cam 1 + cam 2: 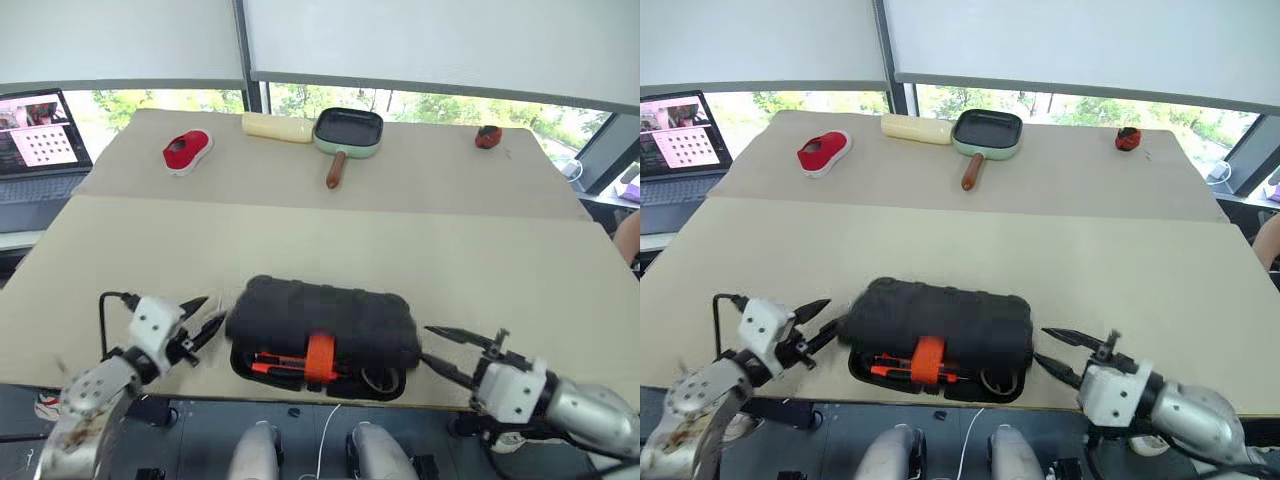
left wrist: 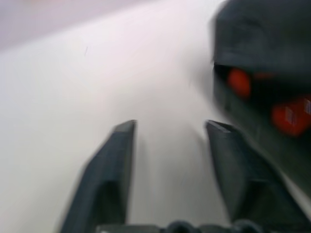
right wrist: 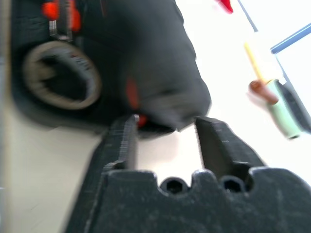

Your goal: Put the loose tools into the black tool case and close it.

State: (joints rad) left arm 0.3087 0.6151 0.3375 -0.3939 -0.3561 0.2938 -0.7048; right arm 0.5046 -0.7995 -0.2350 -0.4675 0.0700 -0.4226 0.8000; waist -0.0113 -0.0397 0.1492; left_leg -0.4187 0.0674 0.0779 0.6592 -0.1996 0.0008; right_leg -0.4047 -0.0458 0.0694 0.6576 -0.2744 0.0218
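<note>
Both end effectors flank the black tool case (image 1: pixel 325 322) in the left eye view: the left end effector (image 1: pixel 208 327) and the right end effector (image 1: pixel 437 349) each have fingers spread and grasp nothing. That case lies at the near edge of the counter (image 1: pixel 480 270), lid not fully down, orange latch (image 1: pixel 320 357) and orange-handled tools showing in the gap. Left wrist view shows parted fingers (image 2: pixel 114 174) beside the case. Right wrist view shows separated fingers (image 3: pixel 121 141) before the case, a tape roll (image 3: pixel 60 73) inside.
</note>
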